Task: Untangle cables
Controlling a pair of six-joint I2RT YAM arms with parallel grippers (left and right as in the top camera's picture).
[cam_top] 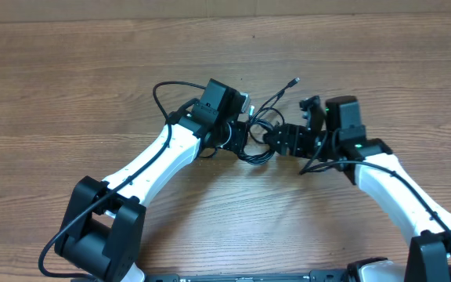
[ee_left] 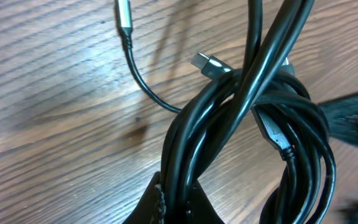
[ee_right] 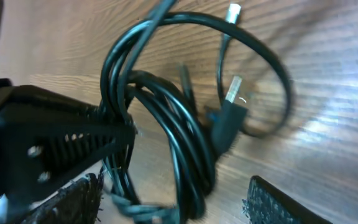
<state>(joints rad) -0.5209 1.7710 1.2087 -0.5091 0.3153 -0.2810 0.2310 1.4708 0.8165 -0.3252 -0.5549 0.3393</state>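
my left gripper (ee_left: 176, 208) pinching the knot of thin black cables (cam_top: 258, 131) mid-frame, my right gripper (ee_right: 173, 198) with jaws apart around it

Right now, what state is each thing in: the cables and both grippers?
cables: bunched in one tangled knot, loops crossing each other.
left gripper: shut on the cables, pinching several strands.
right gripper: open, fingers on either side of the bundle, not clamped on it.
loose plug tip: free, sticking out beyond the knot.
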